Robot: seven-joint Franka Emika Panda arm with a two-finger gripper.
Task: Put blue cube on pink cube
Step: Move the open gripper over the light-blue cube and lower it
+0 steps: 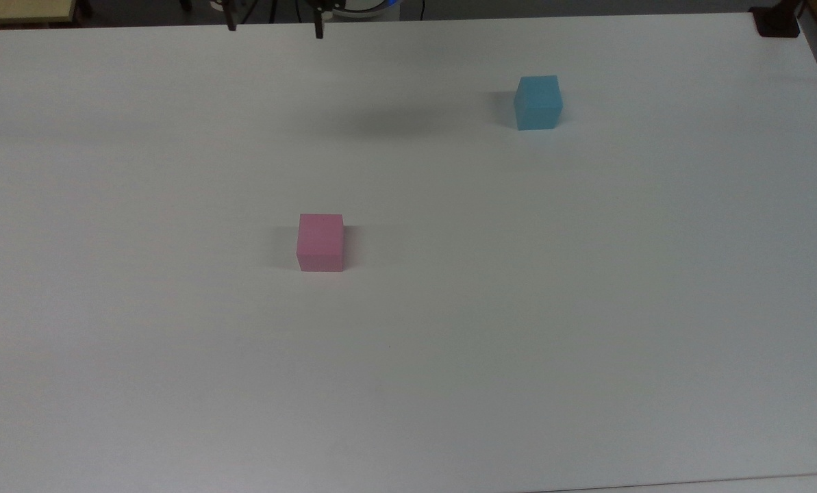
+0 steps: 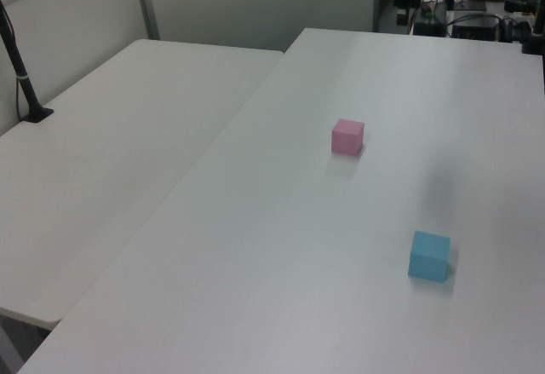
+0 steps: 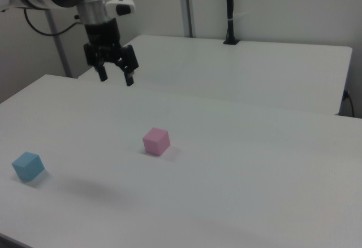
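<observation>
Pincer (image 3: 116,79) spread wide, empty, high above the tabletop (image 3: 226,174).
A second table (image 3: 243,67) stands behind it; nothing lies between it and the cubes. In the right view the pink cube (image 3: 156,141) sits below it, the blue cube (image 3: 27,166) well apart, far lower left.

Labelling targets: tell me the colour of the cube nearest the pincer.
Pink, clearest in the right view.

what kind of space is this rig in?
Probably a robotics lab or test room: a Franka arm with its gripper open above bare white tables, two foam-like cubes, blue cube and pink cube, plus a camera pole and cabling.
</observation>
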